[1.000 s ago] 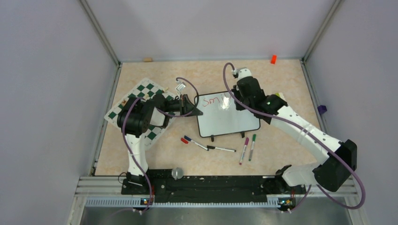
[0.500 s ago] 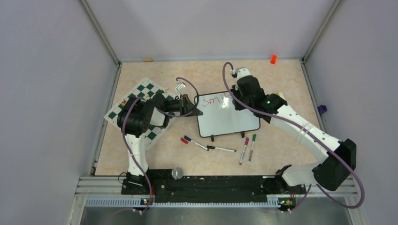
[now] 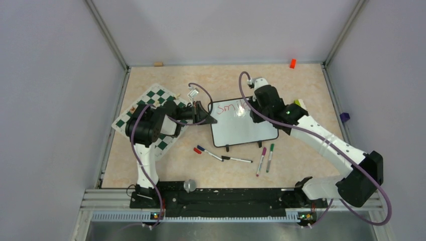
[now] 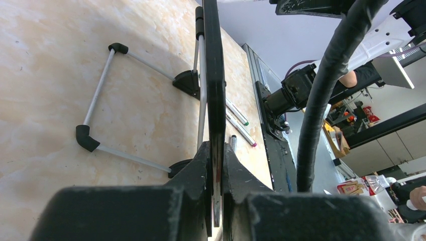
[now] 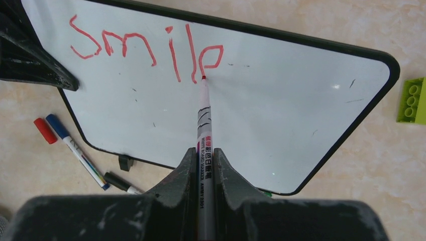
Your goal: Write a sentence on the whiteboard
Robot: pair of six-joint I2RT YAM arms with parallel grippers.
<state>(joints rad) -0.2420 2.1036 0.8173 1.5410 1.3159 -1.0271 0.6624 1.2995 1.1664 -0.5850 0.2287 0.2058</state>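
The whiteboard stands tilted on its black feet at the table's middle. My left gripper is shut on its left edge; in the left wrist view the board's black frame runs edge-on between the jaws of that gripper. Over the board's upper part, my right gripper is shut on a red marker. The marker tip touches the whiteboard at the lower left of a half-drawn loop. The sentence reads "smil" plus that loop in red.
Loose markers lie in front of the board: a blue one with a loose red cap beside it, a black one, a purple one and a green one. A chess mat lies under my left arm. A green brick sits right of the board.
My right gripper has shifted slightly down along the board with the marker, and the red lettering has grown by a stroke. The left arm has not moved.
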